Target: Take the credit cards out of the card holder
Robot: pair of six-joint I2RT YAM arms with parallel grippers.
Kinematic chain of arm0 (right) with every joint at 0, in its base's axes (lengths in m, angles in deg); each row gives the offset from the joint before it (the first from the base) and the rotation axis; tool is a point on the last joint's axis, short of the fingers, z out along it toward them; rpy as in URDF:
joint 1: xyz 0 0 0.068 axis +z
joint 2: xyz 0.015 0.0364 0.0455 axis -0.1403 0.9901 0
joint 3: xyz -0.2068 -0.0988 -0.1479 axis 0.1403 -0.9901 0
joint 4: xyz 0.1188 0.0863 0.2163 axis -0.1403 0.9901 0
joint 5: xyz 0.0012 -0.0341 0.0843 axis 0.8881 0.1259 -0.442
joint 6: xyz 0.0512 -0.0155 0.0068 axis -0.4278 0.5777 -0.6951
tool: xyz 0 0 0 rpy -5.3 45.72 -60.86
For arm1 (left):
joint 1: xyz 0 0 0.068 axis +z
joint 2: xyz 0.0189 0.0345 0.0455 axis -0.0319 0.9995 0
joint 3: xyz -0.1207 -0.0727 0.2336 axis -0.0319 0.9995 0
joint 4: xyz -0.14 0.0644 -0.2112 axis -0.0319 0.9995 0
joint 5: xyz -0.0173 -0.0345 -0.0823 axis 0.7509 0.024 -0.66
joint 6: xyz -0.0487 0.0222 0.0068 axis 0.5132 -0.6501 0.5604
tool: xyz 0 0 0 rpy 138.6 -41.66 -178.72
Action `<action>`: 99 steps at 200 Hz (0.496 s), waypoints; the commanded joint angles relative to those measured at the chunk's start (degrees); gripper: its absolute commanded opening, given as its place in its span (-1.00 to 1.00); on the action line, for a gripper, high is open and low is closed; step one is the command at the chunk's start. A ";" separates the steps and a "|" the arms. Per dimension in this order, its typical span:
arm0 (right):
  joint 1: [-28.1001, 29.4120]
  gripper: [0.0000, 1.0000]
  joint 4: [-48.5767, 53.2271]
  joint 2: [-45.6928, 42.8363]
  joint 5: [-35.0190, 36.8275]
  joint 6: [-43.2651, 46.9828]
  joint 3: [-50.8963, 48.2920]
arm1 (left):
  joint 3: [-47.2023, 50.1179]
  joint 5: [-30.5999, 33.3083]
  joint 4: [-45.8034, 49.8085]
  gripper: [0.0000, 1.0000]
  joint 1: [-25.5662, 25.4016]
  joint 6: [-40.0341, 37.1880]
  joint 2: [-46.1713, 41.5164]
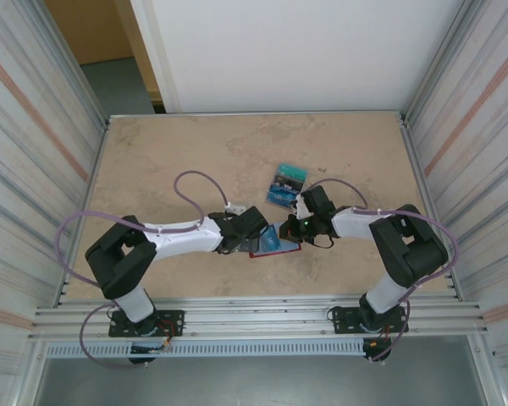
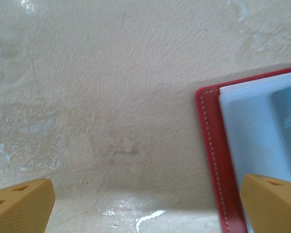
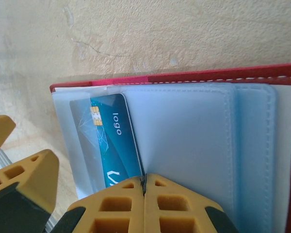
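Card count: four. Three loose rectangular plastic cards lie just beside each other on the beige stone-patterned table (image 1: 178,152), beyond the wallet: one teal-green card (image 1: 291,176), one black card and one blue card (image 1: 279,197). The fourth, a blue chip card marked "logo" (image 3: 111,141), sits in a clear pocket of the single red stitched leather-like card holder (image 3: 184,77), which is spread open flat between the two grippers.

Right gripper (image 3: 144,191): yellow fingers clenched together at the chip card's lower corner. Whether they pinch the card or the pocket edge is unclear.

Left gripper (image 2: 145,204): fingers spread wide, released, grasping nothing. One fingertip (image 2: 271,204) is over the holder's stitched edge, the other over bare table.
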 commanded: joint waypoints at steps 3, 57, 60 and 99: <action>-0.15 -1.00 0.92 -2.11 1.10 -0.95 -0.81 | -2.37 2.16 1.57 0.97 0.48 -2.04 -1.35; -0.15 -1.00 1.37 -2.94 1.22 -1.03 -0.86 | -4.25 0.54 -0.07 0.98 0.40 -3.65 2.44; -0.15 -1.00 1.41 -2.93 1.23 -1.06 -0.87 | -4.30 0.34 -0.26 0.97 0.40 -3.65 2.68; -0.12 -0.83 1.77 -3.49 1.10 -0.91 -0.95 | -4.27 -1.20 -1.39 0.98 0.40 -3.64 5.25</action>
